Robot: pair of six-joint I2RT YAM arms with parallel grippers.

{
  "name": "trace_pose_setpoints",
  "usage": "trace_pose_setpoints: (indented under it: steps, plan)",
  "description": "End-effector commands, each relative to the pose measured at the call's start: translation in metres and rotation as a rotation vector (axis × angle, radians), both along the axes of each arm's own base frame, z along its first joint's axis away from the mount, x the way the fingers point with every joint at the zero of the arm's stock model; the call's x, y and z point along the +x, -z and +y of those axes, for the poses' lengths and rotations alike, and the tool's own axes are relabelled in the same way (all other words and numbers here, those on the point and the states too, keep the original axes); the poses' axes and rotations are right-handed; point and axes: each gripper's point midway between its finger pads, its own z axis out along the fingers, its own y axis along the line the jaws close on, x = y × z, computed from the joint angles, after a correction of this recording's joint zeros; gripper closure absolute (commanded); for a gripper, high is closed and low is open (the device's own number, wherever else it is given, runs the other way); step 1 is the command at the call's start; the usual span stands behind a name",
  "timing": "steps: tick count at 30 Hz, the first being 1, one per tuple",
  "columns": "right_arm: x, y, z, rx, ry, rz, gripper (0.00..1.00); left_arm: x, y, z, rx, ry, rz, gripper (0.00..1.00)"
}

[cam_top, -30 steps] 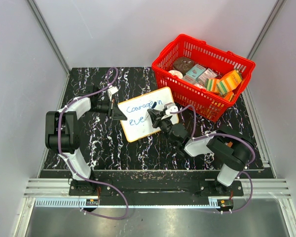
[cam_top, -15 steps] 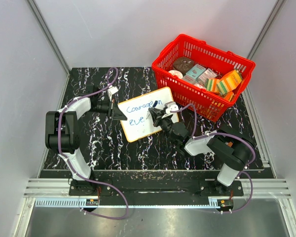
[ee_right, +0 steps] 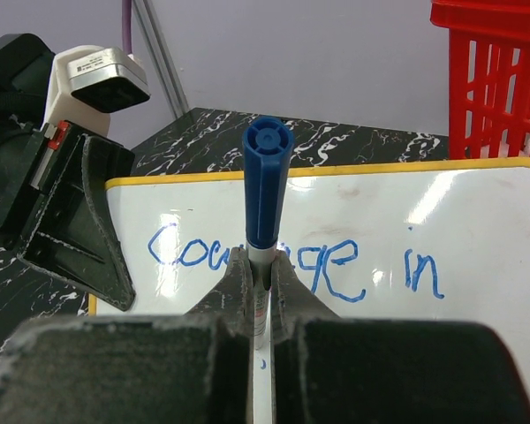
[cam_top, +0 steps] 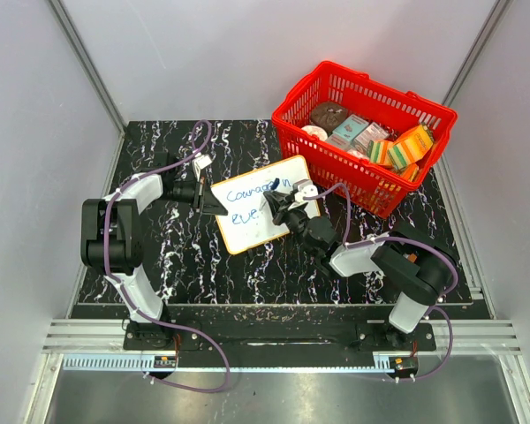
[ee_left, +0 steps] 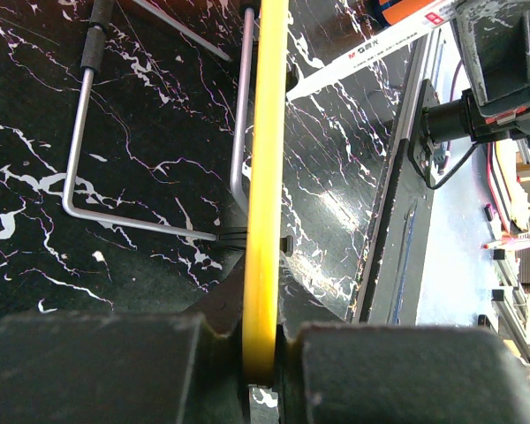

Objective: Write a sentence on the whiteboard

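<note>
pinching one whiteboard is the left tool, one marker the right tool, over the two-line sentence.

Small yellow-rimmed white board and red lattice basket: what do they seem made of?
The small yellow-rimmed white board has a glossy coated face, given its glare; the rim is probably plastic. The red lattice basket looks like moulded plastic: uniform shiny colour, thin grid walls.
</note>
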Motion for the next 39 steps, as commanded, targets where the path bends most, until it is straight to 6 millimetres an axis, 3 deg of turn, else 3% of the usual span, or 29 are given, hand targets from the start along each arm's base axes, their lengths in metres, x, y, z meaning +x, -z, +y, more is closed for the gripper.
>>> trace_pose_setpoints:
  steps: [1,14,39]
  plan:
    - [-0.004,-0.078,-0.007,0.198,-0.008,-0.192,1.00,0.008,0.025,0.013,0.153,-0.005,-0.061,1.00]
    - [0.006,-0.064,-0.006,0.189,0.020,-0.160,1.00,0.007,0.024,0.012,0.150,0.000,-0.065,1.00]
    - [-0.003,-0.012,-0.007,0.156,-0.019,-0.034,1.00,0.007,0.023,0.013,0.152,0.000,-0.069,1.00]
